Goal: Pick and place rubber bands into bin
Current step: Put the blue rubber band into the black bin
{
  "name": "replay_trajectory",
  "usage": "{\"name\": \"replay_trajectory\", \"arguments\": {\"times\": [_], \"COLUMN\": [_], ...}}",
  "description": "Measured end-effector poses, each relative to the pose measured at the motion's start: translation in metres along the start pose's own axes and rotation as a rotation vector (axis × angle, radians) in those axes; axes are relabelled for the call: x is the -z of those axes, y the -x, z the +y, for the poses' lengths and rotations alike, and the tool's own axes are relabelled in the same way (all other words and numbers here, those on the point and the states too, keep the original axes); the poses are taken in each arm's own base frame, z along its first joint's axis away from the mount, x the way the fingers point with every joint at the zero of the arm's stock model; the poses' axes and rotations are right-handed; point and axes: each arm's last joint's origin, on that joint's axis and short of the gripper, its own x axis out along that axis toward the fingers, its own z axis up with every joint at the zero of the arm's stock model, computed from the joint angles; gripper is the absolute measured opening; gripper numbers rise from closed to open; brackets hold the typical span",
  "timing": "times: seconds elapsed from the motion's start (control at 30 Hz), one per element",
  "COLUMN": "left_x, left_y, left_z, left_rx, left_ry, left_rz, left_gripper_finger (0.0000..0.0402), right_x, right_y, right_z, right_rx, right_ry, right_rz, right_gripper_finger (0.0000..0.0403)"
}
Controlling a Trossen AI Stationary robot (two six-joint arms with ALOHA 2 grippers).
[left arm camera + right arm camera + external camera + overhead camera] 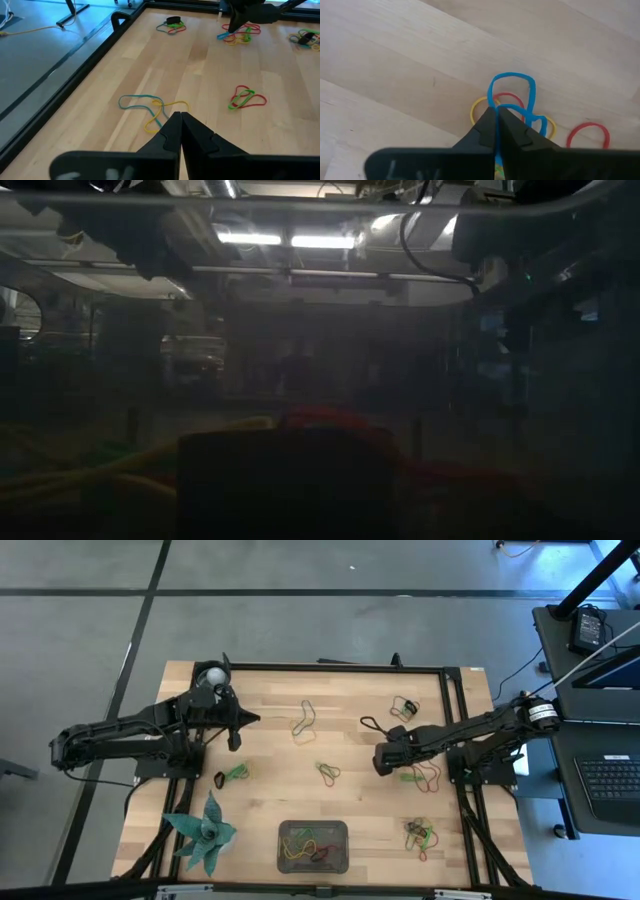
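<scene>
The bin (313, 846) sat near the front edge of the wooden table (270, 755) and already held a small tangle of rubber bands (308, 845) in yellow, green and red, while other bunches lay loose across the boards. The right gripper (496, 116) was down at the table's right side, its fingers pinched together on a blue band (512, 97) from a red and yellow cluster. The left gripper (180, 120), fingers together and empty, waited at the left near a white ball (214, 675).
</scene>
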Motion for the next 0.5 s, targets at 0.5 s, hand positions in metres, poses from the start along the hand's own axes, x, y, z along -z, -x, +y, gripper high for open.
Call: {"name": "replay_trajectory", "arguments": {"times": [0.5], "left_x": [0.0000], "left_y": [0.0000], "left_z": [0.0000], "left_rx": [0.000], "left_ry": [0.000], "left_rz": [0.000], "left_gripper_finger": [0.0003], "right_x": [-0.0024], "right_y": [0.0049], "right_z": [0.0040], "right_rx": [-0.023], "right_ry": [-0.001], "right_rz": [-0.008], "right_gripper_finger": [0.0058]}}
